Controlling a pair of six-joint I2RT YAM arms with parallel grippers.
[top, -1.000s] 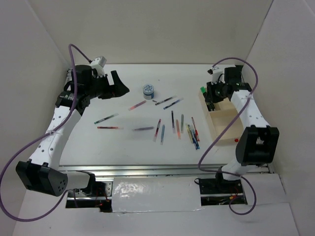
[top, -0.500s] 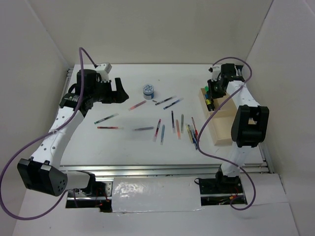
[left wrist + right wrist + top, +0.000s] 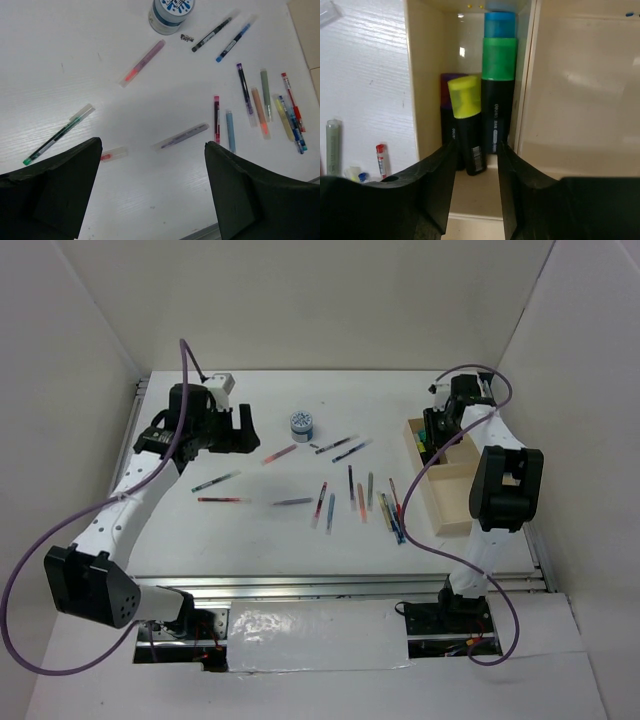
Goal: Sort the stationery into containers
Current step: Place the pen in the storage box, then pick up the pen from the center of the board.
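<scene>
The left gripper (image 3: 152,144) is wide apart, empty, over loose pens (image 3: 181,136). The right gripper (image 3: 475,147) is a little apart around the yellow highlighter (image 3: 466,117) in the tray (image 3: 415,75). Backing out crooked could drag it or bump the green highlighter (image 3: 499,60) behind.
</scene>
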